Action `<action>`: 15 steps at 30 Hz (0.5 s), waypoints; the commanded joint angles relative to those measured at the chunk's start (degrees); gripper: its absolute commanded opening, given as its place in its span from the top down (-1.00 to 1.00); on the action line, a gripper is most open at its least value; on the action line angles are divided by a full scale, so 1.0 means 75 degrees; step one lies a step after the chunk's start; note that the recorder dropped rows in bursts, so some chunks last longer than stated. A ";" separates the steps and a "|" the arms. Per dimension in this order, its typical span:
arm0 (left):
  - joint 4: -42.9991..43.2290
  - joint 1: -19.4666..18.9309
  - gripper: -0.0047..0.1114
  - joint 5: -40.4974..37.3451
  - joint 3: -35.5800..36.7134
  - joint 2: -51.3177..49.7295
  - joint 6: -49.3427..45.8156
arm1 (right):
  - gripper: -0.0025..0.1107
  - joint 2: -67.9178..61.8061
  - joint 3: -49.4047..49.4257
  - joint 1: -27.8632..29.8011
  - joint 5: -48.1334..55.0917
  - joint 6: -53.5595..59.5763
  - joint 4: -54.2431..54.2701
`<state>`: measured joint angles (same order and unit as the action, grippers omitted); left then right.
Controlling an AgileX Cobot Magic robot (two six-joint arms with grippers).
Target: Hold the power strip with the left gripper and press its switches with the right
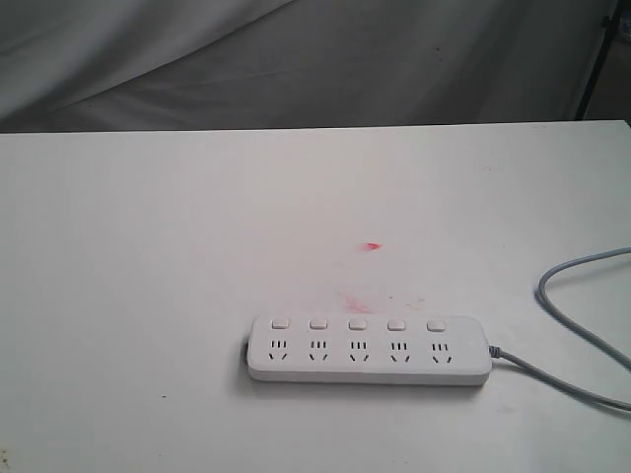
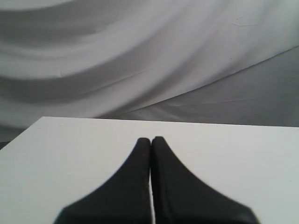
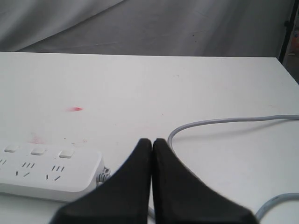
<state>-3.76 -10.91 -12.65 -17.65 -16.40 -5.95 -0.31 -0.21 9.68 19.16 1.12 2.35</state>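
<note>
The power strip [image 1: 369, 348] is seen lying flat and untouched on the white table [image 1: 148, 246], its grey cord [image 1: 541, 290] trailing rightward, so the holding step is judged not yet begun. The left gripper [image 2: 150, 140] and the right gripper [image 3: 152, 141] are both seen closed on nothing, clear of the strip. The left jaws must be opened and brought to the strip before its switches [image 1: 357, 323] are pressed.
</note>
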 commanded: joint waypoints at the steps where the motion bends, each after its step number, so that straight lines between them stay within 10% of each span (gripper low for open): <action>1: -0.0055 -0.0018 0.92 0.0114 -0.1014 -0.1233 -0.0114 | 0.96 0.0042 0.0028 0.0016 -0.0010 -0.0012 -0.0013; 9: -0.0734 -0.0018 0.92 -0.0135 -0.2346 -0.2904 -0.1138 | 0.96 0.0042 0.0028 0.0016 -0.0010 -0.0012 -0.0013; 15: -0.3110 -0.0018 0.92 -0.0138 -0.2724 -0.3949 -0.4303 | 0.96 0.0042 0.0028 0.0016 -0.0010 -0.0012 -0.0013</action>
<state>-18.10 -10.91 -13.64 -36.92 -42.72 -26.91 -0.31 -0.21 9.68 19.16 1.12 2.35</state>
